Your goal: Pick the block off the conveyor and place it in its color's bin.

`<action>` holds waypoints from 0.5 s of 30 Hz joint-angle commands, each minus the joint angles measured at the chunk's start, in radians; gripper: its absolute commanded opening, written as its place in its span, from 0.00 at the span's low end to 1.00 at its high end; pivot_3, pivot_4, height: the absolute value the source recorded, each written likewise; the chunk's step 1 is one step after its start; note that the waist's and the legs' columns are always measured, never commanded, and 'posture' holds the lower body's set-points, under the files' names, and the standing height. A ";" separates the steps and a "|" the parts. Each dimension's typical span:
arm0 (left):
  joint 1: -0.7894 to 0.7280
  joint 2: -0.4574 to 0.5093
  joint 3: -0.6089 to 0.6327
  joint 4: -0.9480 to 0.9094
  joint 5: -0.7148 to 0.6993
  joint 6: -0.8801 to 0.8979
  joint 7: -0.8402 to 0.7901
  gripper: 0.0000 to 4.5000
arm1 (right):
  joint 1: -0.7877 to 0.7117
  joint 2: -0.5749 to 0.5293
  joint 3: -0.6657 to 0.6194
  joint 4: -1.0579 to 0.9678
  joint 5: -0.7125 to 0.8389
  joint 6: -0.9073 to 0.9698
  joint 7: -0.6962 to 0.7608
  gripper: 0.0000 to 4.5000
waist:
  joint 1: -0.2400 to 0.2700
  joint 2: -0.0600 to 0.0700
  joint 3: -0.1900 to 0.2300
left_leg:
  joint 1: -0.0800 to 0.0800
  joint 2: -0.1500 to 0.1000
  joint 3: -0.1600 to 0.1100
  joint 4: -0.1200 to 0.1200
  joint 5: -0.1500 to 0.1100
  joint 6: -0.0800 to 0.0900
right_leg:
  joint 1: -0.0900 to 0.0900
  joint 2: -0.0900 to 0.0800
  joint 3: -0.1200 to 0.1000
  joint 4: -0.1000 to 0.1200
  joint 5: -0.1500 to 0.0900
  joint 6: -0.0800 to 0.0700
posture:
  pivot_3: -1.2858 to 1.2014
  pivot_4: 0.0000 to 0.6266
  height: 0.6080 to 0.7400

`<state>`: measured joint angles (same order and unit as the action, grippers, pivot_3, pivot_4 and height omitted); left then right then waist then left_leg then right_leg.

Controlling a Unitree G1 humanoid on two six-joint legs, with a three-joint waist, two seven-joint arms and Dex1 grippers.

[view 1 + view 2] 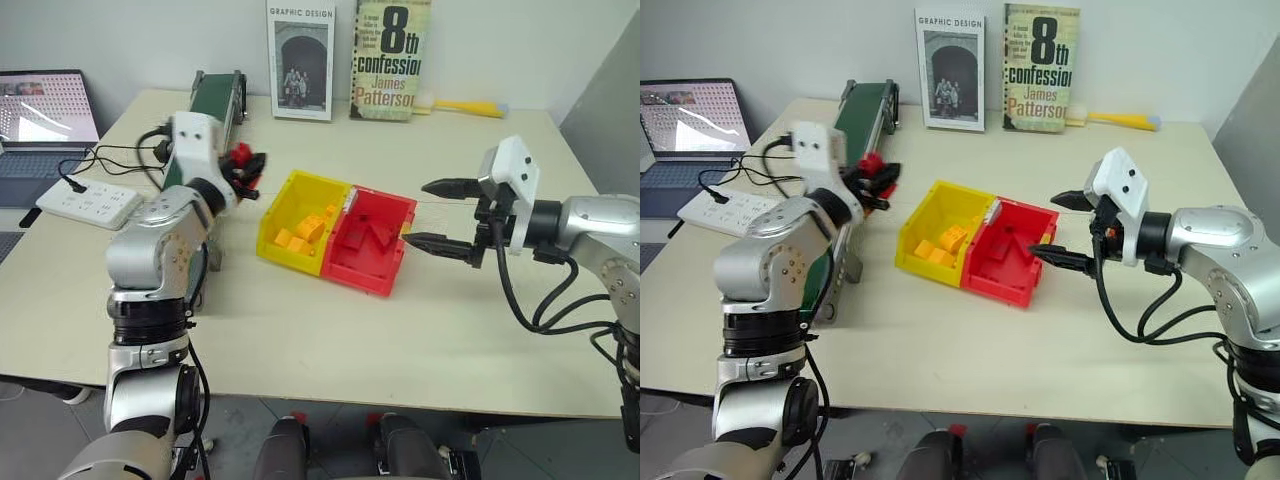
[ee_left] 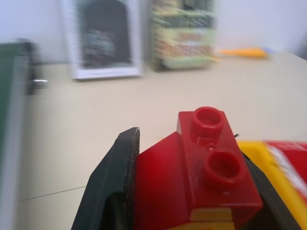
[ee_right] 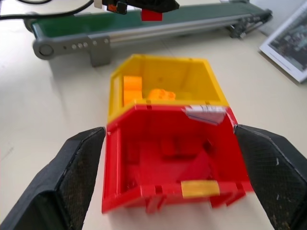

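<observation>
Left eye view is showing the wide pale beige surface (image 1: 330,330) carrying everything, with the long narrow dark green belt conveyor with grey metal rails (image 1: 215,95) running back along its left side. Just right of it, the bright red rectangular open-top plastic bin (image 1: 385,275) is sitting joined to a like yellow plastic tray (image 1: 275,235) holding orange-yellow bricks. The yellow tray is lying nearer the carrying arm, so a release made too soon would likely be dropping the brick into the wrong colour. The right gripper (image 1: 438,216) is hovering at the red bin's far end with its fingers released wide; both grippers are well apart, on opposite sides of the joined bins. The left gripper (image 1: 243,168) is holding its fingers clenched on the small red plastic toy block (image 2: 208,167), in the air just beside the conveyor. Much of the block is standing proud of the fingers, so a jolt might be twisting it loose.
</observation>
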<state>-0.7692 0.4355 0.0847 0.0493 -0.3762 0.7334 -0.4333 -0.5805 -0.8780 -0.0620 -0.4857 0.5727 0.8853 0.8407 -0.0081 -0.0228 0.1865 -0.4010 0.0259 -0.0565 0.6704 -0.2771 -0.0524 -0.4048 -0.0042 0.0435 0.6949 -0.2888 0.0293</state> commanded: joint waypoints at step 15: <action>-0.158 -0.117 -0.324 0.280 0.099 -0.310 -0.493 0.59 | 0.129 -0.051 -0.184 -0.230 0.126 0.171 -0.165 1.00 | -0.016 0.000 0.000 | 0.000 0.000 0.001 0.000 -0.001 0.001 | 0.000 0.002 0.002 0.000 0.000 0.000 | 0.52 0.24 1.00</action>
<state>-0.8774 0.3334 -0.2507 0.3104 -0.2845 0.4795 -0.8904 -0.4525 -0.9164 -0.2057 -0.6854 0.6887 1.0590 0.6903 -0.0239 -0.0228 0.1865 -0.4010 0.0261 -0.0561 0.6702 -0.2777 -0.0513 -0.4047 -0.0026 0.0446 0.6943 -0.2889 0.0293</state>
